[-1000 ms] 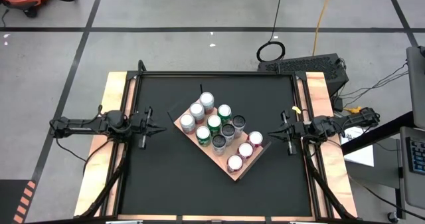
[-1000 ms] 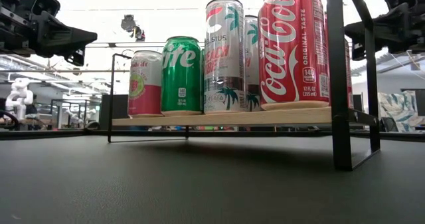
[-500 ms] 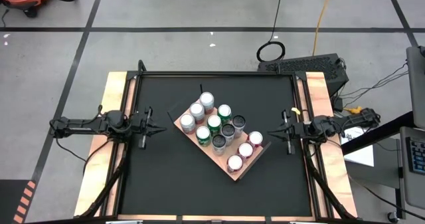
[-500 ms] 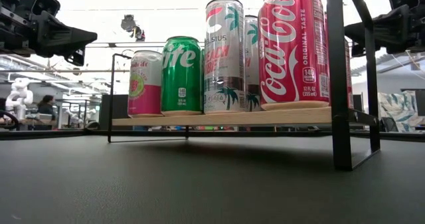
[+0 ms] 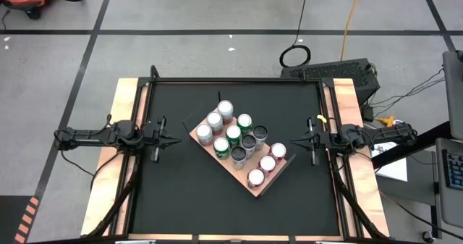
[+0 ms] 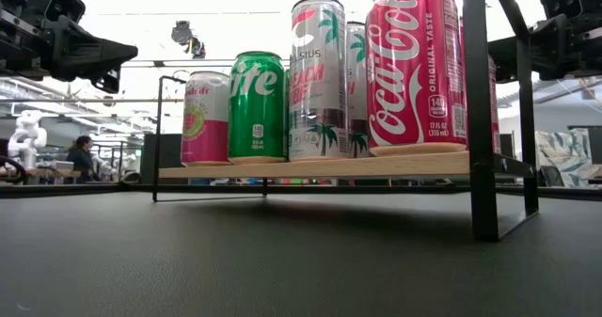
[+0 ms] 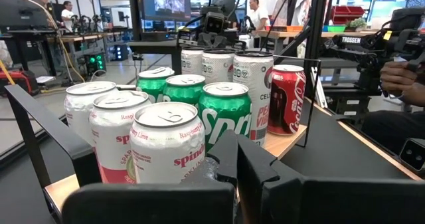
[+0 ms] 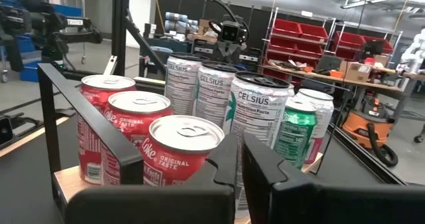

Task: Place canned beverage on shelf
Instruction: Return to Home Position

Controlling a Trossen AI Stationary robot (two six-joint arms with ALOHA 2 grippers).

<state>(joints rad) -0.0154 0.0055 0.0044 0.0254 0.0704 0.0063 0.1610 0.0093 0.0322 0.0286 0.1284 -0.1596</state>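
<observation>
**Twelve cans stand on the shelf; both arms are drawn back to the table's sides**

A black table [image 5: 173, 193] seen from above, with a light wood shelf [image 5: 242, 180] set at a slant near its middle. Twelve upright cans stand on the shelf in four rows of three. The red cola cans [image 5: 267, 164] fill the row at the shelf's right, near end. Beside them stands a row of silver cans [image 5: 248, 144], then a row of green cans [image 5: 233, 133]. The pink-and-white cans [image 5: 215, 121] fill the row at the far left end. Neighbouring cans touch or nearly touch.

From table height, the shelf board [image 6: 310, 169] sits raised on black rods. One red cola can [image 6: 416, 68] stands nearest, at the right.

The left gripper [image 5: 173, 140] hangs over the table's left edge, pointing right toward the shelf, close to its left corner but not touching it. Its fingers [image 7: 226, 159] are closed together, with nothing between them. The right gripper [image 5: 295, 145] hangs over the right edge, pointing left, near the shelf's right corner but not touching it. Its fingers [image 8: 262, 164] are likewise pressed shut and empty.
</observation>
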